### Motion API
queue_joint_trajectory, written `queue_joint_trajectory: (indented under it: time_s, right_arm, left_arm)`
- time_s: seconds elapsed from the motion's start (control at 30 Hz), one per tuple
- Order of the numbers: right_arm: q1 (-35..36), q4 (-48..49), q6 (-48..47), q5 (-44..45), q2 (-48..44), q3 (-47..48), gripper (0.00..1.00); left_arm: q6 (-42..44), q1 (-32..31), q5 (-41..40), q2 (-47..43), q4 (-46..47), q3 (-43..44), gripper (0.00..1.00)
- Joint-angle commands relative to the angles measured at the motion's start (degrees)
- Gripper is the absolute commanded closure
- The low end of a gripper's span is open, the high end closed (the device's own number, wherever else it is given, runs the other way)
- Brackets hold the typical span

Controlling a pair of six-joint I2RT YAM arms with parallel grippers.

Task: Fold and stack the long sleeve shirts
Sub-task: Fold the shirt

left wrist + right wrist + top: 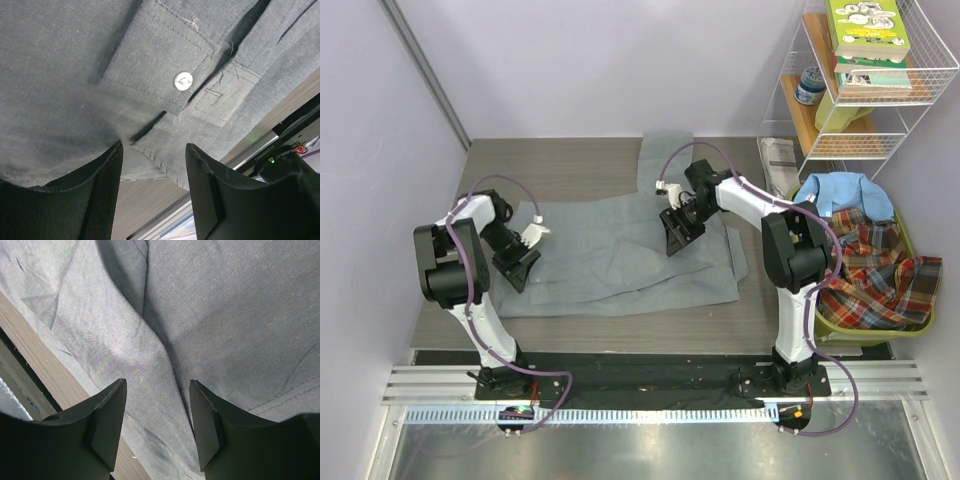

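A plain grey long sleeve shirt [620, 255] lies spread flat across the middle of the table. My left gripper [518, 268] hangs low over its left edge, open. In the left wrist view a buttoned cuff [183, 81] lies ahead of the gripper [152, 192], and the cloth's hem and bare table show between the fingers [207, 190]. My right gripper [676, 232] stands open over the shirt's upper right part. Seen from the right wrist, it [157, 425] straddles a raised crease in the grey cloth [165, 365]. A red-green plaid shirt [870, 280] and a light blue shirt [845, 192] lie in a basket.
The green basket [880, 338] stands at the table's right edge. Behind it a white wire rack [800, 110] holds books [865, 30] and a jar [810, 85]. A strip of grey cloth [665, 155] reaches toward the back wall. A folded paper [780, 155] lies next to it.
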Motion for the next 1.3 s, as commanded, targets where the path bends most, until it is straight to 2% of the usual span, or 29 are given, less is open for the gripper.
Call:
queue_joint_trajectory:
  time_s: [0.0, 0.23, 0.4, 0.43, 0.5, 0.53, 0.8, 1.03, 1.27]
  right_arm:
    - [0.42, -0.17, 0.09, -1.0, 0.54, 2.67, 0.41]
    - [0.33, -0.52, -0.17, -0.91, 0.37, 2.59, 0.41]
    - [0.33, -0.52, -0.35, -0.56, 0.01, 1.97, 0.41]
    - [0.24, -0.52, -0.43, -0.48, 0.01, 1.89, 0.41]
    - [0.24, -0.52, -0.61, -0.39, 0.1, 1.97, 0.41]
    - [0.24, -0.52, -0.61, -0.3, 0.02, 1.97, 0.41]
    - [0.24, -0.79, -0.87, 0.76, -0.42, 2.32, 0.41]
    - [0.16, -0.7, -0.87, 0.76, -0.51, 2.59, 0.41]
    - [0.07, 0.35, 1.14, -0.21, 0.98, 4.25, 0.42]
  left_arm:
    - [0.21, -0.61, -0.61, 0.28, 1.05, -1.73, 0.46]
    - [-0.23, -1.14, -0.53, 0.45, 1.5, -1.83, 0.51]
    - [-0.58, -1.49, 1.49, -0.6, -0.43, 0.1, 0.74]
    - [-0.67, -1.58, 2.01, -0.69, -0.79, 0.71, 0.82]
    - [-1.19, -1.76, 2.02, -0.96, -1.05, 1.16, 0.9]
    - [-1.46, -1.76, 2.02, -0.96, -1.05, 1.51, 0.99]
    - [-4.53, -1.85, 2.37, -3.85, 2.1, 3.71, 1.0]
    - [-6.72, -1.93, -1.15, -1.31, 8.43, 0.46, 1.0]
    - [-7.26, -2.11, -0.79, 0.89, 8.97, 0.37, 1.0]
